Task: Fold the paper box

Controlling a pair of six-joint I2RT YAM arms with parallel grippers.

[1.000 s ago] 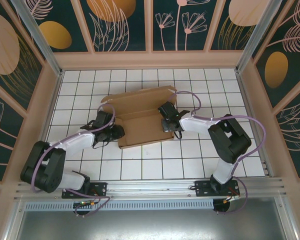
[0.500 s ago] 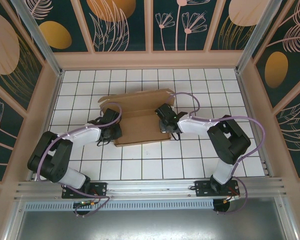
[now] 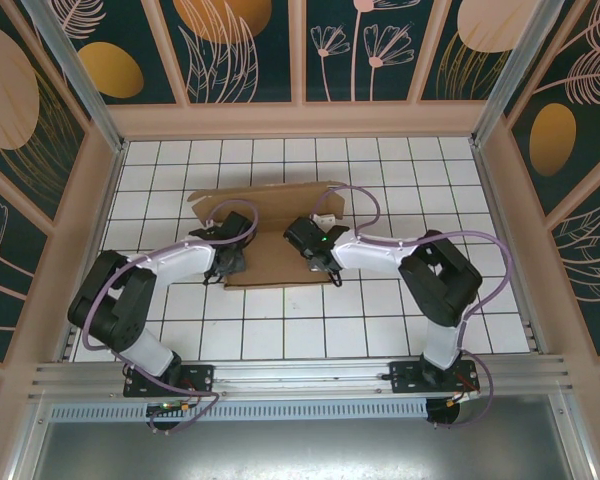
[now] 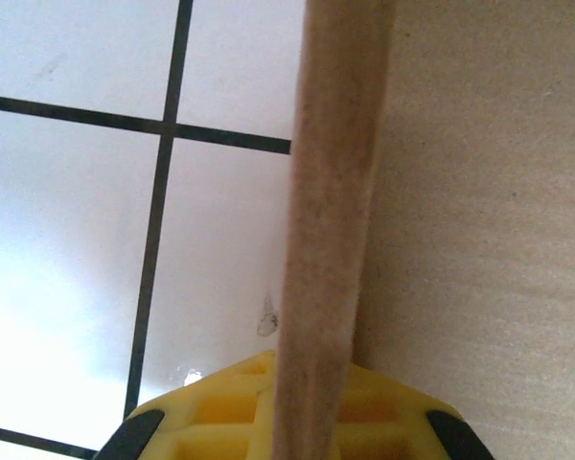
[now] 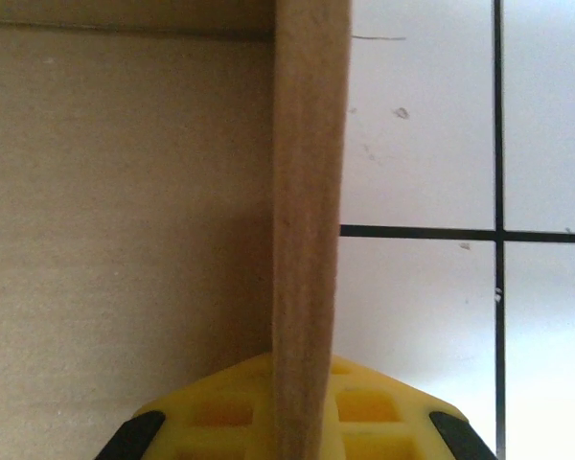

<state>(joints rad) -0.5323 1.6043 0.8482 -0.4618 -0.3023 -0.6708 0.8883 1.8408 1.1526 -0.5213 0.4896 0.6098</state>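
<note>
You have the paper box (image 3: 270, 205) lying near the middle of the white-tiled desk (image 3: 400, 170), a little toward the far side, with its long flap raised at the back. Your left claw (image 3: 230, 262) is down at the box's left end and your right claw (image 3: 315, 255) is at the right side of the box's base, so the two arms reach in from opposite sides. From the left wrist you see the left wall (image 4: 331, 192) standing on edge and running straight down into the claw's yellow mouth, with box floor on one side of it and bare tiles on the other. That claw is closed on the wall, pinching the cardboard. The right wrist gives you the mirror picture: the right wall (image 5: 307, 192) stands upright and enters the claw at the bottom of the view. The claw's fingers are clamped tight on it, with brown box floor to one side and tiles to the other.
</note>
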